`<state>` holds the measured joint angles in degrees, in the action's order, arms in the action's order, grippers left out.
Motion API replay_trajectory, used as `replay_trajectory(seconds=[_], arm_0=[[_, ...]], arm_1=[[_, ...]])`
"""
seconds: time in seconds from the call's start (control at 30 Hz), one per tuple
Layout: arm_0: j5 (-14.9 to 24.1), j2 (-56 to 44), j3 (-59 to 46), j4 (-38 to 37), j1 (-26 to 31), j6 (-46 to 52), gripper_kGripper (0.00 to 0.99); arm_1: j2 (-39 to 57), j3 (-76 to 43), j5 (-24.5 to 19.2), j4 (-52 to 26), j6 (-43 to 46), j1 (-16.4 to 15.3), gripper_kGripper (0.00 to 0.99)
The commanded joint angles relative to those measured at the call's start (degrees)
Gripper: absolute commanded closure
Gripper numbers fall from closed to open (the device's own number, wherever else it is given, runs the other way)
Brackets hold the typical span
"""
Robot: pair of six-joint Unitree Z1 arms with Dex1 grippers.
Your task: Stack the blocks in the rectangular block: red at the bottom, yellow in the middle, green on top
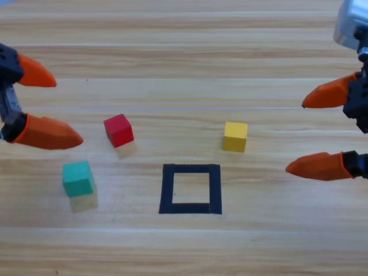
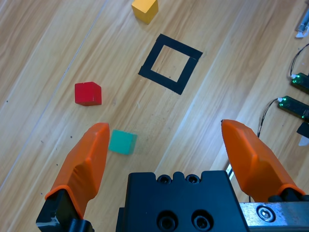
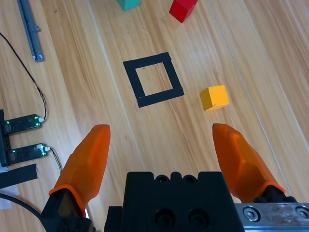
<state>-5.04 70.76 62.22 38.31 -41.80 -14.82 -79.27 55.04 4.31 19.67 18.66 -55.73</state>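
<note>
Since red must go down first, what matters to me is which of my grippers sits nearer the red cube [image 1: 119, 129]; it lies on the left half of the table, just inward of my left gripper [image 1: 49, 109], which waits at the left edge with its jaws spread wide and nothing between them; my right gripper [image 1: 307, 135] hangs at the right edge, likewise wide open and empty, and well apart from the red cube with the yellow cube [image 1: 235, 136] lying between them; so I judge the first pick falls to my left arm. From my left wrist the red cube [image 2: 88, 93] shows ahead and off to the left jaw's side, beyond the green cube [image 2: 121, 142], which sits closest to that jaw; I would have to reach past or beside the green one without nudging it. The rectangular block [image 1: 190, 188] of black tape lies near the table's middle with bare wood inside, none of the three cubes touching it; from the red cube it lies toward the right and nearer the front edge. The green cube [image 1: 78, 178] sits near the front left, apart from the rest; nothing is stacked yet.
</note>
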Motion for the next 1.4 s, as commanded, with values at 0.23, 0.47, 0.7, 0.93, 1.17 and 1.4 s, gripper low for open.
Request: replay_trajectory(seconds=[0.23,0.47,0.7,0.93,1.17,1.4], arm_0=[[0.55,-0.54,-1.49,0.36,-1.00,0.14,0.000],[1.08,-0.54,-1.58,0.28,-1.00,0.14,0.000],[7.06,1.22,0.53,0.28,-1.00,7.96,0.000],[17.25,16.69,15.56,6.08,-0.56,35.29,0.000],[20.24,27.85,23.29,7.22,2.42,49.53,0.047],[18.66,35.32,25.93,7.13,5.50,58.41,0.042]], arm_1=[[-4.22,-0.63,3.07,1.52,-0.20,-1.22,0.060],[-5.54,1.74,-6.16,1.34,-10.83,-1.22,0.060],[-13.89,8.51,-16.97,1.87,-23.93,1.85,0.062],[-30.15,24.33,-16.71,18.39,-45.37,4.22,0.062],[-42.98,34.61,-17.15,26.92,-56.71,5.46,0.059],[-44.92,38.13,-15.92,27.27,-60.32,5.63,0.014]])
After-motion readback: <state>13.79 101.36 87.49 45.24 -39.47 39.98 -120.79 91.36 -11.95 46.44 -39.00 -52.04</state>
